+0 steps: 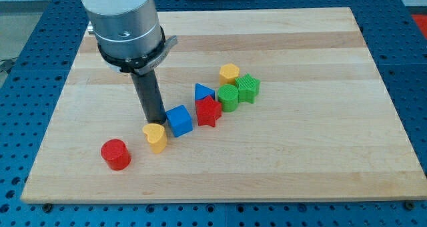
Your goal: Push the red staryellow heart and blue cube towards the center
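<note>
my tip (pixel 159 122) | seemingly touching yellow heart (pixel 155 137) | beside blue cube (pixel 179 120)

pale wooden board (pixel 300 160): smooth, visible grain, slight sheen. small red star block (pixel 209 111), blue cube block (pixel 179 120), yellow heart block (pixel 155 137): matt plastic w/ fine ridged layers. straight dark rod (pixel 148 93): matt black, under a smooth grey metal-look housing (pixel 120 13).
</note>
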`<state>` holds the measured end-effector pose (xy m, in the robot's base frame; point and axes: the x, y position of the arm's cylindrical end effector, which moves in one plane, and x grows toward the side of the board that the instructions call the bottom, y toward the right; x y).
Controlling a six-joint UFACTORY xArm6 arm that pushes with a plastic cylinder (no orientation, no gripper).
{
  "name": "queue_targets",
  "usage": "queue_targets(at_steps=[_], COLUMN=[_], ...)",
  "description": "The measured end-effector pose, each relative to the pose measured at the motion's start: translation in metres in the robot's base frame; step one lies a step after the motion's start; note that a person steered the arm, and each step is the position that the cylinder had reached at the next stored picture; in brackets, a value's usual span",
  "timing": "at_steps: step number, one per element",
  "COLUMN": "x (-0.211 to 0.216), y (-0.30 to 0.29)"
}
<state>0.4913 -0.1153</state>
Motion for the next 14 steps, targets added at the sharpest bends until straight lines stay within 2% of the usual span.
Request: queue_targets(at_steps=[1, 2, 3, 6, 7, 8, 9, 10, 11, 12, 14], x=[-0.008, -0.007, 0.017, 0.030, 0.028, 0.047, 0.087, 0.087, 0.052, -0.007, -0.007], y=[-0.041, -0.045, -0.075, -0.127, -0.127, -0.123, -0.089, -0.089, -0.053, -0.014, -0.026])
